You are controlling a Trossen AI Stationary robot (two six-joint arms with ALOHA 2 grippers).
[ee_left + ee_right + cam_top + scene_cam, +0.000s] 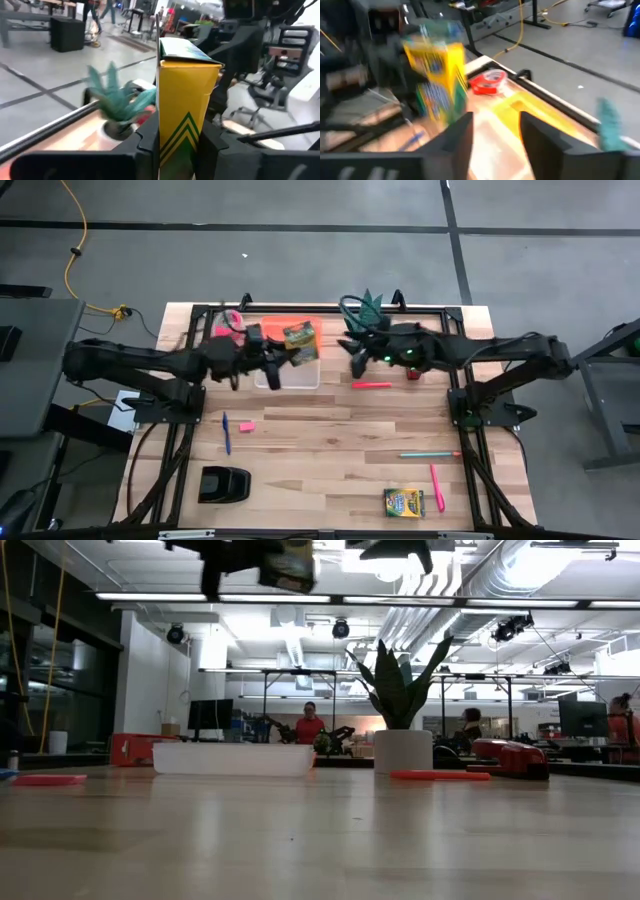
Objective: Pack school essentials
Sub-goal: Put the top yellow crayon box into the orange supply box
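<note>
My left gripper [283,352] is shut on a yellow-and-green crayon box [300,337], high over the clear bin [300,375]; the low view shows the box [290,567] at the picture's top. My right gripper [355,360] hangs open just right of the bin, holding nothing; its view shows the held box [440,80] ahead. A second crayon box [404,502] lies flat near the near edge. Also flat on the table are a blue pen [226,432], a pink eraser [246,426], an orange-red marker [371,385], a teal pen [430,454] and a pink pen [437,487]. My left gripper [177,142] pinches the crayon box by its near end [175,132], one finger [147,140] on each side. The fingers come from the table's left. The box sticks out beyond the fingertips, lifted clear of the table and the bin.
The bin's open orange lid lies just beyond it. A potted plant [372,305] stands at the far edge close to my right gripper. A red tape roll [228,320], a red dispenser [510,755] and a black object [223,483] also sit on the table.
</note>
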